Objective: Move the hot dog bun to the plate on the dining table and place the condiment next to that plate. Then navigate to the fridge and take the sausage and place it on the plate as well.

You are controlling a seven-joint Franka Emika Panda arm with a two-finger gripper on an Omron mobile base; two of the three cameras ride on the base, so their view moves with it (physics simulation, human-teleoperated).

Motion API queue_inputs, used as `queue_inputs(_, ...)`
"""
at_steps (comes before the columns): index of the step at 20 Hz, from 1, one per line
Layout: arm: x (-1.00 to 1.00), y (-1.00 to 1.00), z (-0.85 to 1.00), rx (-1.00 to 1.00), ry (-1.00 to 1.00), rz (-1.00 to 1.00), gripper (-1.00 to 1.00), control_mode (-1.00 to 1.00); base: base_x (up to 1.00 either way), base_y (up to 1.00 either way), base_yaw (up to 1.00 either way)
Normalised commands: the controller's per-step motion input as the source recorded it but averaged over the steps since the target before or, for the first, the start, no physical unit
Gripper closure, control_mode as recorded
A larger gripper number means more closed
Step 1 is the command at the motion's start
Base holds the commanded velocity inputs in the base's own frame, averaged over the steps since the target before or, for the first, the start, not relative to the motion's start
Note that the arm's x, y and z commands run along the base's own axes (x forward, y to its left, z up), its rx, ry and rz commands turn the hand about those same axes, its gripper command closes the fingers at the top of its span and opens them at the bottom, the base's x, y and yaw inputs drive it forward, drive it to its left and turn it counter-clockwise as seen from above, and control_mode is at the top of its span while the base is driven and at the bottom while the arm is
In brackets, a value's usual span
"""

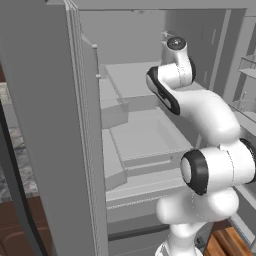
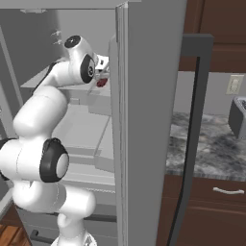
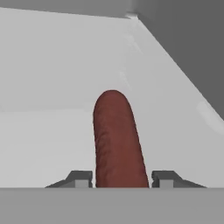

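The fridge (image 2: pixel 149 96) stands open in front of me, and my arm reaches into its upper compartment. The sausage (image 3: pixel 116 140), a dark red stubby cylinder, points away from the hand over a pale grey shelf (image 3: pixel 52 131). My gripper (image 3: pixel 121 179) has a dark fingertip close against each side of it, shut on it. From the right base view the sausage (image 2: pixel 101 82) is a small red spot at the gripper (image 2: pixel 102 76), just beside the edge of the open door.
An open fridge door (image 1: pixel 50 125) stands close on my left, the other (image 2: pixel 149 96) close on my right. Grey shelves and drawers (image 1: pixel 145 135) fill the interior below the hand. A marbled counter (image 2: pixel 211 144) over brown cabinets lies to the right.
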Motion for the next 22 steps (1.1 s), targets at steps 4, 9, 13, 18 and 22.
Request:
queue_inputs(4,-0.96,0.62,-0.02,0.01,0.00,0.00,1.00,-1.00,0.00,0.00,0.00)
queue_inputs(9,-1.00,0.53,0.00,0.06,-0.01,0.00,1.00,-1.00,0.00,0.00,0.00)
queue_inputs(13,-1.00,0.24,0.08,0.09,0.00,0.00,1.00,-1.00,0.00,0.00,0.00)
queue_inputs(18,-1.00,0.03,0.06,0.07,0.00,0.00,1.00,-1.00,0.00,0.00,0.00)
queue_inputs(22,-1.00,0.00,-0.02,0.03,0.00,0.00,1.00,-1.00,0.00,0.00,0.00)
